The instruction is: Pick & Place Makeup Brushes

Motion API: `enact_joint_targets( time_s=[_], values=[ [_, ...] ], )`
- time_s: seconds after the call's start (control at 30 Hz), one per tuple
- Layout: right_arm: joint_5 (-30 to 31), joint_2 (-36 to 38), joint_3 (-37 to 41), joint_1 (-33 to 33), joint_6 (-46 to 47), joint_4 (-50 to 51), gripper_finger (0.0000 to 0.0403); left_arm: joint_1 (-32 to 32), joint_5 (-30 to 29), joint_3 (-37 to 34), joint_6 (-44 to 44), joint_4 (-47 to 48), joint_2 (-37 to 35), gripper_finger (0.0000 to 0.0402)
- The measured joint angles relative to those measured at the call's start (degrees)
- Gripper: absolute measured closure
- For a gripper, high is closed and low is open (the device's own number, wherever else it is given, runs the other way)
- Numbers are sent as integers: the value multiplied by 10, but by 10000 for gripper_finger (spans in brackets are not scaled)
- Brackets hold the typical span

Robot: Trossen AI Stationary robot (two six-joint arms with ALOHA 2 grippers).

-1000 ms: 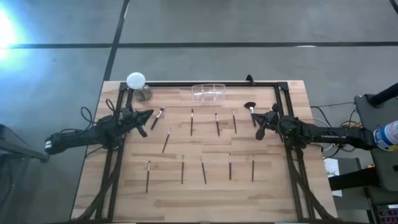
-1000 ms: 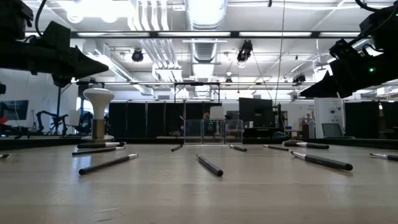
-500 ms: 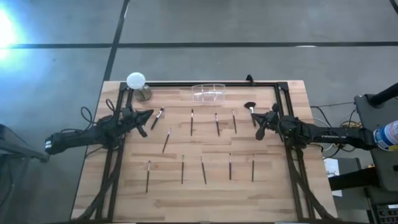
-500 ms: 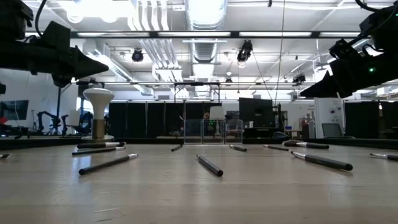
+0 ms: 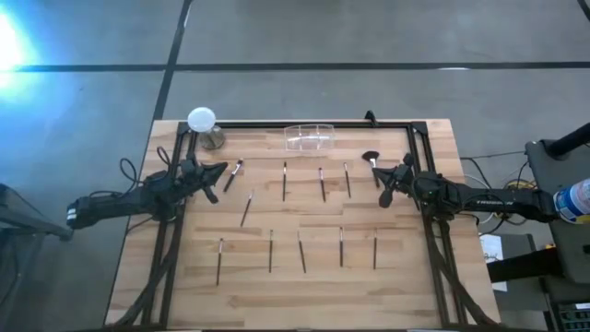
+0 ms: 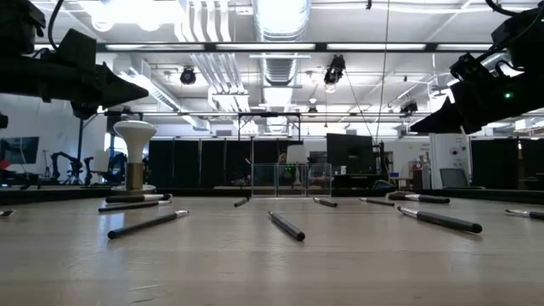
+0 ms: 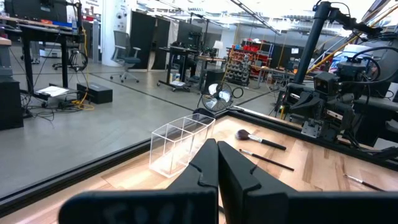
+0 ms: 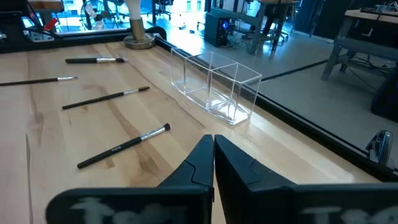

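While both arms hang above the wooden surface (image 5: 304,286), nothing is held by either of them. The left pincer (image 5: 221,170) is clenched on nothing, its fingers pressed together, near the surface's left rail. Just past its tip a makeup brush (image 5: 234,175) is laid at a slant, and farther behind it, at the corner, the white ball-topped stand (image 5: 203,124) is set upright. The right pincer (image 5: 382,178) is likewise clenched and empty, near the right rail, with a fluffy-headed brush (image 5: 371,160) lying just behind its tip.

Between the two pincers the makeup brushes (image 5: 284,181) are spread flat on the surface in two loose rows, well apart from one another; the nearer row (image 5: 300,253) is placed in front of both pincers. A clear plastic box (image 5: 308,137) is seen standing at the far edge, roughly midway between the pincers, and it appears to be empty, though its inside is hard to judge through the glare. From table height the brushes (image 6: 286,225) are seen lying flat below both pincers.
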State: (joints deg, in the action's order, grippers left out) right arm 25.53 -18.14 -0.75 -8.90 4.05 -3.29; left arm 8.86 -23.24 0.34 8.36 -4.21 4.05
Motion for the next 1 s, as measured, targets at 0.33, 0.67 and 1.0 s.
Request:
enact_joint_targets(
  time_s=[0.33, 0.67, 1.0],
  values=[
    [0, 0, 0, 0, 4, -56, 394, 0, 0, 0, 0, 0, 0, 401],
    [-11, -8, -18, -1, 16, -141, 394, 0, 0, 0, 63, -1, 0, 401],
    [89, -165, -147, -3, 197, 104, 394, 0, -4, 0, 96, -1, 0, 401]
  ],
)
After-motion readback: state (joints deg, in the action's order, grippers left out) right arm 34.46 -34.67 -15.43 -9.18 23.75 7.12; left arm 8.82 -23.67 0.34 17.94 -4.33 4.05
